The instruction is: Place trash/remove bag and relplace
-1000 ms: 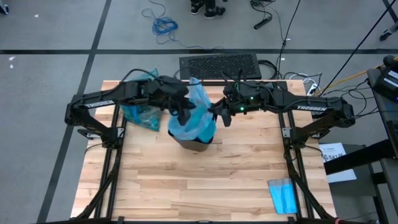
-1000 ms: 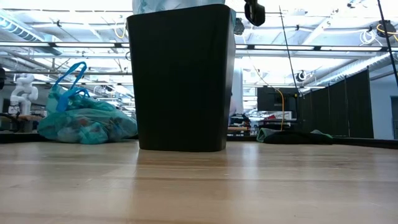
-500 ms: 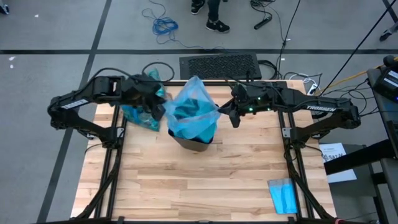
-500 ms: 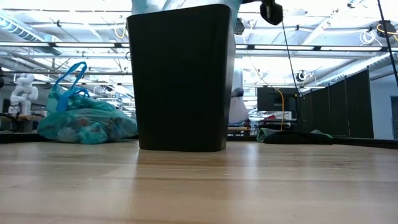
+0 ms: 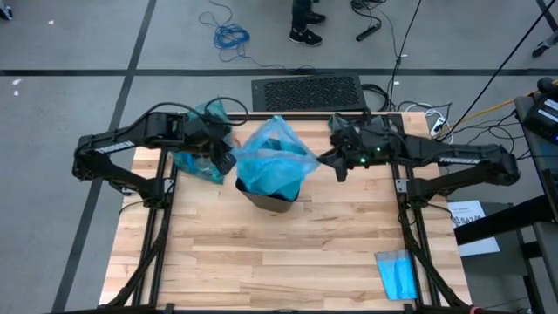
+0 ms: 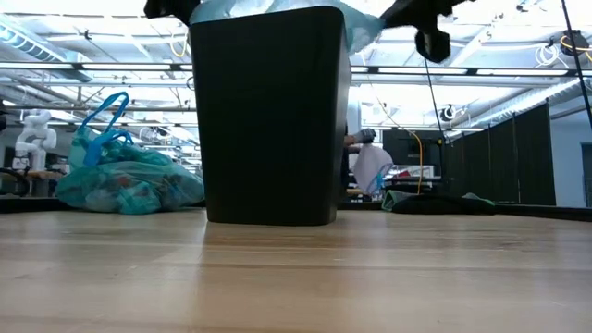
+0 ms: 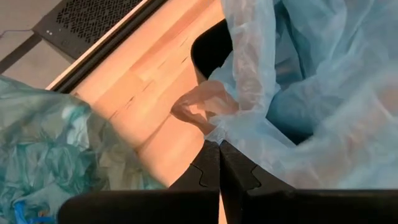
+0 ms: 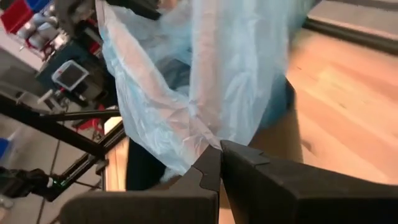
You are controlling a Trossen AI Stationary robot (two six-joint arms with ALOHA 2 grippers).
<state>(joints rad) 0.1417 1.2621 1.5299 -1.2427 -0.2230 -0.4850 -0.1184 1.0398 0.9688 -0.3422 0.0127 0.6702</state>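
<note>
Near the table's (image 5: 288,253) far edge, at its middle, the sky-blue bag (image 5: 272,161) is stretched over the mouth of the black bin (image 6: 270,116). The left gripper (image 5: 223,160) and the right gripper (image 5: 329,158) each pinch 1 side of its rim, fingers pressed together on the plastic. At the far left corner lies the tied teal-green bag (image 5: 196,157), and 1 folded blue plastic bag rests by the near right corner.

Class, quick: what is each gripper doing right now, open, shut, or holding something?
Left gripper: shut on the left edge of the blue bag.
Right gripper: shut on the bag's right edge, over the bin.
</note>
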